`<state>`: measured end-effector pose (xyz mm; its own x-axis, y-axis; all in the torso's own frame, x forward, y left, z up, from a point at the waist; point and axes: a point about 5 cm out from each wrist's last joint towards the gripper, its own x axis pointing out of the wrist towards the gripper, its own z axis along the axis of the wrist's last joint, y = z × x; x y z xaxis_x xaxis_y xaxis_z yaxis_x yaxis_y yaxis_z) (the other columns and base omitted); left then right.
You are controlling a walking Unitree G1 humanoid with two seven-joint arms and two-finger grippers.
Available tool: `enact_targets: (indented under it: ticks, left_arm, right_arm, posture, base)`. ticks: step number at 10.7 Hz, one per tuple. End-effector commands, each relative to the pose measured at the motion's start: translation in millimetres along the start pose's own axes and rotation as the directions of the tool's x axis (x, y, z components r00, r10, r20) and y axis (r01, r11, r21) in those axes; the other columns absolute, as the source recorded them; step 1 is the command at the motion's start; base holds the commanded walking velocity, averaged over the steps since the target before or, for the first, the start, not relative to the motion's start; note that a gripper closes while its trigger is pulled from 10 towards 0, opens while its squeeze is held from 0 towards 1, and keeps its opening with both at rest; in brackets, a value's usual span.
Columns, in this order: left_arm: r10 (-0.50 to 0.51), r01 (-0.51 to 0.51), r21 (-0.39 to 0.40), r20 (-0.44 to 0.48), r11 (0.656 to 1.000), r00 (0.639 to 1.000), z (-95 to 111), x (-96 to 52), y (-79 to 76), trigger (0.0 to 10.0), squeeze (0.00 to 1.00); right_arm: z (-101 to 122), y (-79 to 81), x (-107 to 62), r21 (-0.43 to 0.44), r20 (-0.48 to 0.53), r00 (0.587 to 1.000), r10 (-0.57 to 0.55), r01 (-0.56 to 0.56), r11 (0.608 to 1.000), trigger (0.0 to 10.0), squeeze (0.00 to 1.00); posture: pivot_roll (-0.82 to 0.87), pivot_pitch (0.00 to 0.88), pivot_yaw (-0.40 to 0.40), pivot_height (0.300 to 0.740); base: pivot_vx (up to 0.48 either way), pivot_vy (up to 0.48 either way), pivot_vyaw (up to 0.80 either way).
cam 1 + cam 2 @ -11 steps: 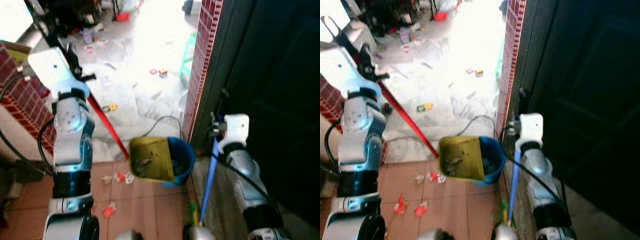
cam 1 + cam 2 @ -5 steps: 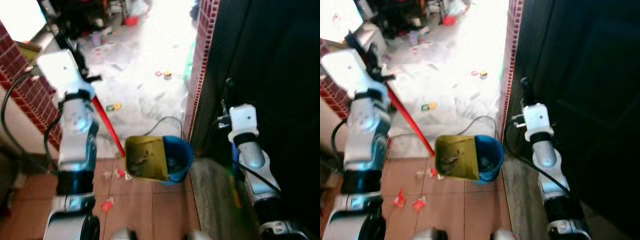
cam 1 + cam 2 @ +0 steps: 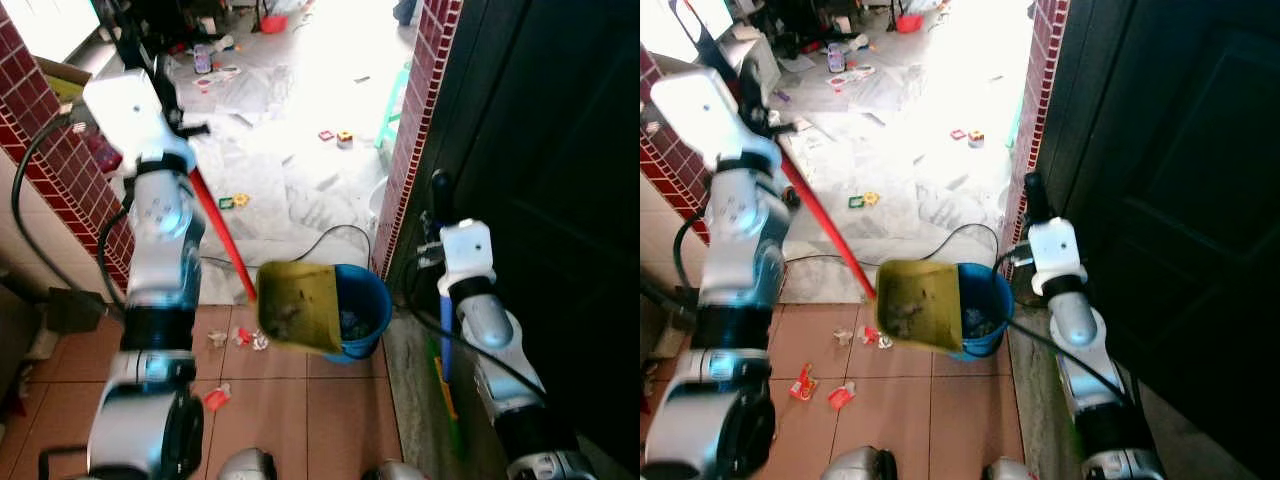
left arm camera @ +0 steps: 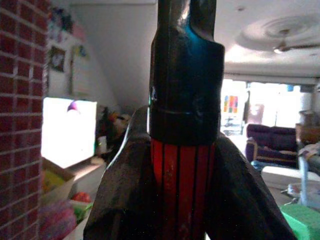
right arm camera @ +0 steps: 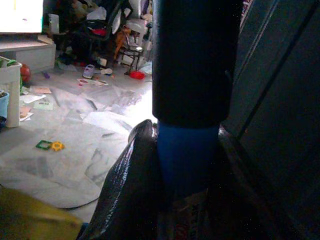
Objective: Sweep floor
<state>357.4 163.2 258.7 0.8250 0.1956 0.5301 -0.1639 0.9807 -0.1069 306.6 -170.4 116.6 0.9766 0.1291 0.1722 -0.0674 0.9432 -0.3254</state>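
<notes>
Left gripper (image 4: pixel 182 200) jaws clamped on the red dustpan handle (image 3: pixel 222 233) — the yellow dustpan (image 3: pixel 297 303) tilted over a blue bucket (image 3: pixel 363 310) — right gripper (image 5: pixel 175 200) jaws closed around the blue broom handle (image 3: pixel 445 335).

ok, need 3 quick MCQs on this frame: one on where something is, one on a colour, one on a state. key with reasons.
1. Where is the yellow dustpan?
A. over the rim of the blue bucket
B. flat on the tiles
C. against the dark door

2. What colour is the handle held by the left gripper?
A. green
B. red
C. white

3. What state is the right gripper in?
A. open, holding nothing
B. shut on the blue handle
C. resting on the floor

Key: 1 A, the pan tilts at the bucket's edge; 2 B, the red handle sits between its fingers; 3 B, the fingers flank the blue shaft.
</notes>
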Motion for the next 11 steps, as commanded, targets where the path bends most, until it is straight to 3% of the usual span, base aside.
enact_targets:
  ticks: [1,3,4,5,8,11]
  left_arm:
    - [-0.018,0.019,-0.007,0.145,1.0,0.989,27.4,14.9,-7.9,10.0,0.0]
    - [-0.004,0.007,-0.012,0.208,1.0,0.978,38.5,30.2,-8.9,10.0,0.0]
    - [0.006,-0.003,-0.014,0.216,1.0,0.976,37.8,33.7,-7.4,10.0,0.0]
    - [-0.034,0.027,0.032,0.24,0.999,0.97,33.8,30.8,-15.3,10.0,0.0]
    - [-0.213,0.201,0.075,0.203,0.977,0.956,-1.7,-5.7,-64.1,10.0,0.0]
    - [-0.37,0.351,0.131,0.172,0.927,0.913,-21.7,-31.9,-93.4,10.0,0.0]
  right_arm:
    - [11.8,-1.9,1.0,-0.016,0.052,0.999,0.01,-0.009,1.0,10.0,0.0]
    - [10.9,-4.3,-5.4,-0.022,0.044,0.999,0.015,-0.014,1.0,10.0,0.0]
    - [11.4,-5.3,-7.2,-0.024,0.043,0.999,0.014,-0.013,1.0,10.0,0.0]
    - [12.7,-6.6,-8.8,-0.027,0.043,0.999,0.013,-0.012,1.0,10.0,0.0]
    - [15.2,-13.3,-11.9,-0.042,0.038,0.999,0.006,-0.005,0.999,10.0,0.0]
    - [16.4,-16.3,-12.5,-0.047,0.036,0.999,-0.003,0.004,0.999,10.0,0.0]
  posture:
    - [-0.18,0.041,0.056,0.74]
    - [-0.2,0.048,0.058,0.74]
    - [-0.21,0.053,0.06,0.74]
    - [-0.22,0.06,0.061,0.74]
    - [-0.26,0.077,0.069,0.74]
    - [-0.27,0.078,0.078,0.74]
  base:
    - [0.0,0.0,0.0]
    - [0.0,0.0,0.0]
    - [0.0,0.0,0.0]
    - [0.0,0.0,0.0]
    - [0.0,0.0,0.0]
    - [0.0,0.0,0.0]
